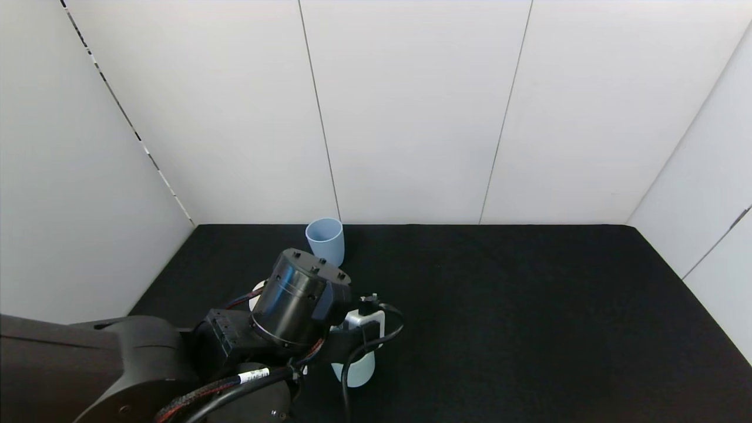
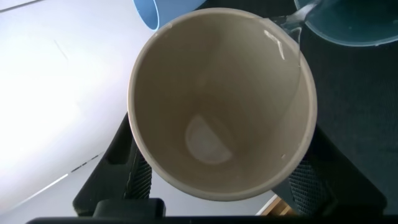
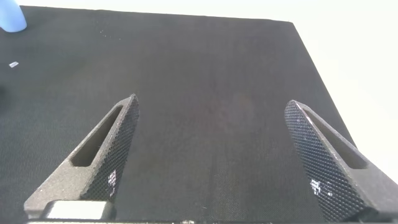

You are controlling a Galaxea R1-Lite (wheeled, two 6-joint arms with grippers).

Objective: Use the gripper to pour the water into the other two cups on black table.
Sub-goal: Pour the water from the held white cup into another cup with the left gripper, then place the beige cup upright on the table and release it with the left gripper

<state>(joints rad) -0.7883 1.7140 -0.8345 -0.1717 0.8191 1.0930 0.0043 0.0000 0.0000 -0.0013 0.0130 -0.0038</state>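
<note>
Left side, head view: the left arm's black cylindrical wrist (image 1: 296, 299) and looping cables (image 1: 247, 382) cover most of the work area. The left gripper (image 2: 217, 186) itself is hidden there. A sliver of pale rim shows at the wrist's left edge, and only the lower part of the teal mug (image 1: 355, 370) shows below the small white-grey box (image 1: 365, 320).

The left wrist view supplies what the head view conceals. The left gripper is clamped on the beige cup (image 2: 221, 102), with dark fingers (image 2: 134, 168) on either side of its wall. The cup is tipped so its mouth faces the camera. The inside looks nearly drained; a thin clear stream of water (image 2: 292, 22) leaves the rim toward the teal mug (image 2: 351, 22), which is cut off at the frame edge. Water level in the mug is hard to make out. A corner of the blue tumbler (image 2: 165, 9) shows beside the beige rim.

Centre, head view: the blue tumbler (image 1: 325, 241) stands upright at the far edge of the surface (image 1: 529, 305), close to the wall panels (image 1: 411, 111). Its contents cannot be seen.

Right side: the right arm does not appear in the head view. Its wrist view shows the right gripper (image 3: 211, 155) spread wide and holding nothing, above bare black surface (image 3: 205, 74), well apart from the cups. The tumbler (image 3: 11, 15) appears cut off in one corner.

The surface is matte black with a cloth-like weave, enclosed by white panels on three sides.
</note>
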